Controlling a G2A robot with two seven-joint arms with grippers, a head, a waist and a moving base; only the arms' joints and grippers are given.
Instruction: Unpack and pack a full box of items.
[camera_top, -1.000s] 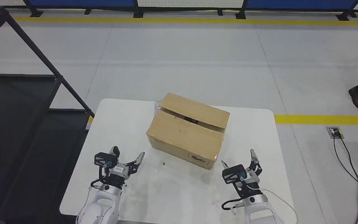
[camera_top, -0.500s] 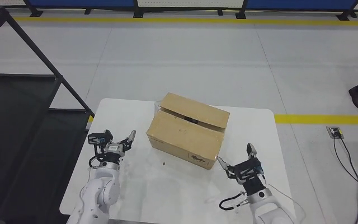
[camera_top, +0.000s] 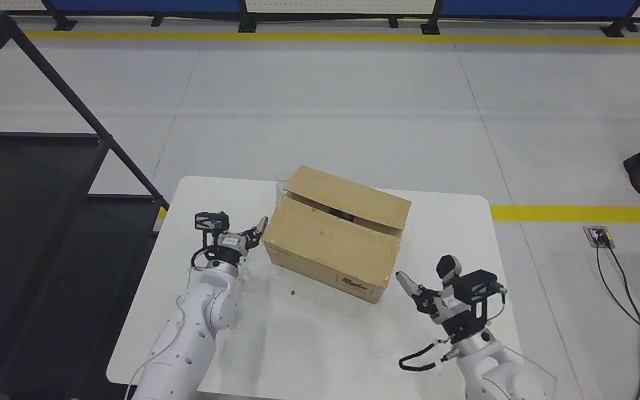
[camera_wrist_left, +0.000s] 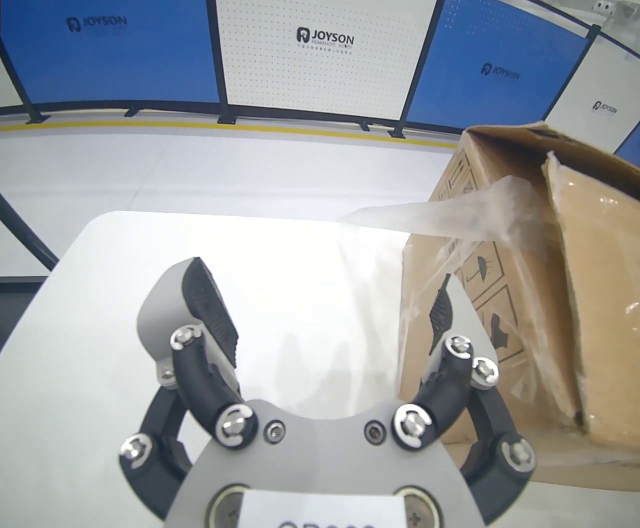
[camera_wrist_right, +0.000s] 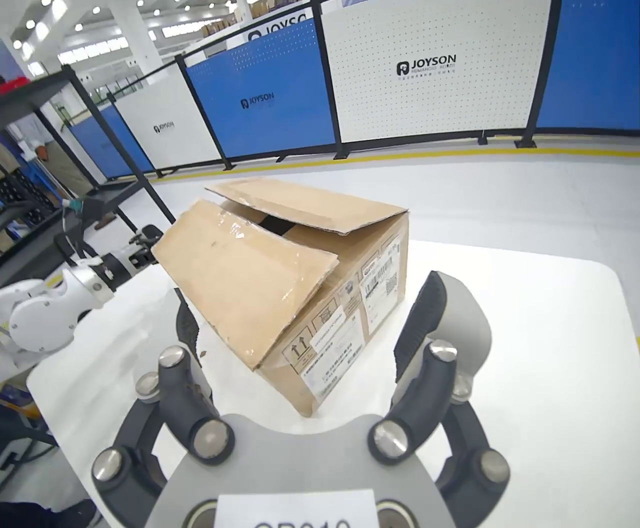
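A brown cardboard box (camera_top: 335, 232) stands mid-table, its top flaps loosely shut with a dark gap between them. In the left wrist view the box (camera_wrist_left: 550, 300) is close, and a loose strip of clear tape (camera_wrist_left: 450, 215) hangs off its end. My left gripper (camera_top: 245, 233) (camera_wrist_left: 325, 305) is open beside that end, one finger (camera_wrist_left: 442, 310) near the box wall. My right gripper (camera_top: 448, 290) (camera_wrist_right: 305, 320) is open, a short way off the box's front right corner. From there the box (camera_wrist_right: 300, 260) shows its labelled end and a raised flap.
The white table (camera_top: 330, 330) has bare room in front of the box and along its right side. A small dark speck (camera_top: 291, 293) lies before the box. A black metal rack (camera_top: 70, 150) stands off the table's left edge.
My left gripper has moved forward and inward, up to the box's left end. My right gripper has shifted slightly right and turned toward the box. The box has not moved.
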